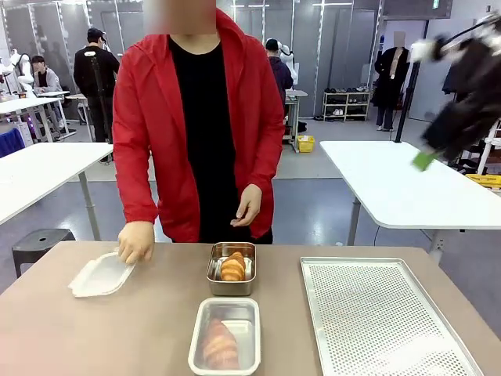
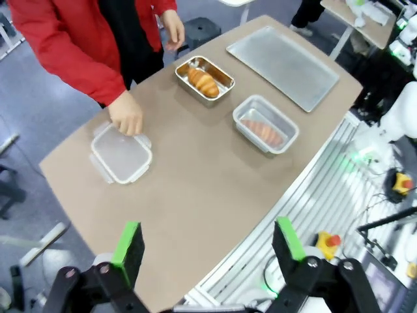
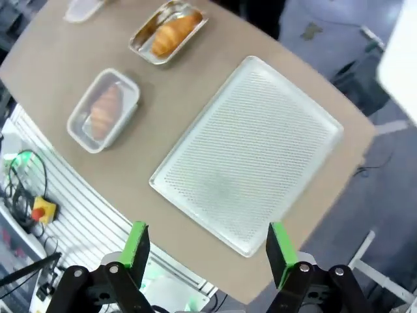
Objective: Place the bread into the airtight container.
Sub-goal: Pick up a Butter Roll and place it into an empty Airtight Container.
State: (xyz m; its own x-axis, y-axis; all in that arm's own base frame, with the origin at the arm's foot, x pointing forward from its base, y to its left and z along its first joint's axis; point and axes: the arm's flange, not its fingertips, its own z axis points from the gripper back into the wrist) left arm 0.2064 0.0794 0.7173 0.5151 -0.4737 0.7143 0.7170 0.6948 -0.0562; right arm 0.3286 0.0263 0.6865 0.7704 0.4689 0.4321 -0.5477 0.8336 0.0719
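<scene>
Lid [image 1: 102, 275] of clear plastic lies at the worktop's [image 1: 117, 329] left, a person's hand [image 1: 135, 241] resting on its far edge. Midway, a croissant [image 1: 232, 266] sits in a steel tin [image 1: 232, 269]; nearer, bread [image 1: 220, 344] lies inside the airtight container [image 1: 225, 336]. Rightward lies a perforated tray [image 1: 383, 321]. Left pincer [image 2: 208, 244] and right pincer [image 3: 207, 246] both hang high, spread wide, holding nothing.
</scene>
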